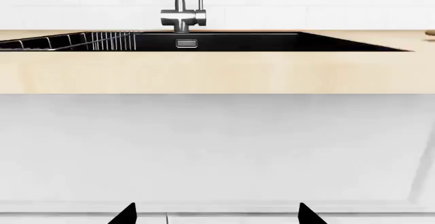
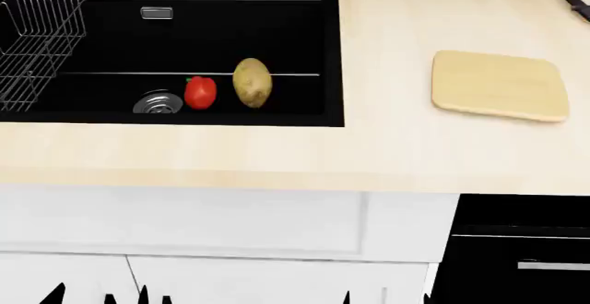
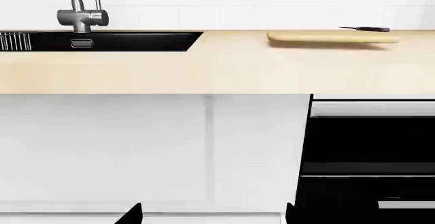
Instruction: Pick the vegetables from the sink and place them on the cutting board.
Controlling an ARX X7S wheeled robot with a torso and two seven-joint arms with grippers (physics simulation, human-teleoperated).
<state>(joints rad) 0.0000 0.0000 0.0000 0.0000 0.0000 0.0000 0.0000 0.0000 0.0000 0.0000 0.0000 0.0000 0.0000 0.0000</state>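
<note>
Left wrist view: the camera faces the counter (image 1: 217, 71) edge-on, from just above its top. The sink (image 1: 272, 42) shows as a black strip, with the overflow plate (image 1: 186, 43) on its far wall, a wire rack (image 1: 75, 40) at one end and the faucet (image 1: 183, 10) behind. Two dark fingertips (image 1: 126, 215) of the left claw (image 1: 216, 215) stand well apart, holding nothing.

Head view: the pepper (image 2: 200, 92) and potato (image 2: 251, 82) lie on the sink floor, just beside each other, the pepper next to the drain (image 2: 159, 103). The board (image 2: 499, 85) lies on the counter, well right of the sink. A knife (image 2: 573, 1) lies beyond it.

Right wrist view: the board is seen edge-on with the knife behind. The right claw (image 3: 212, 214) has its tips spread apart, empty, low before the white cabinet (image 3: 156, 147).
</note>
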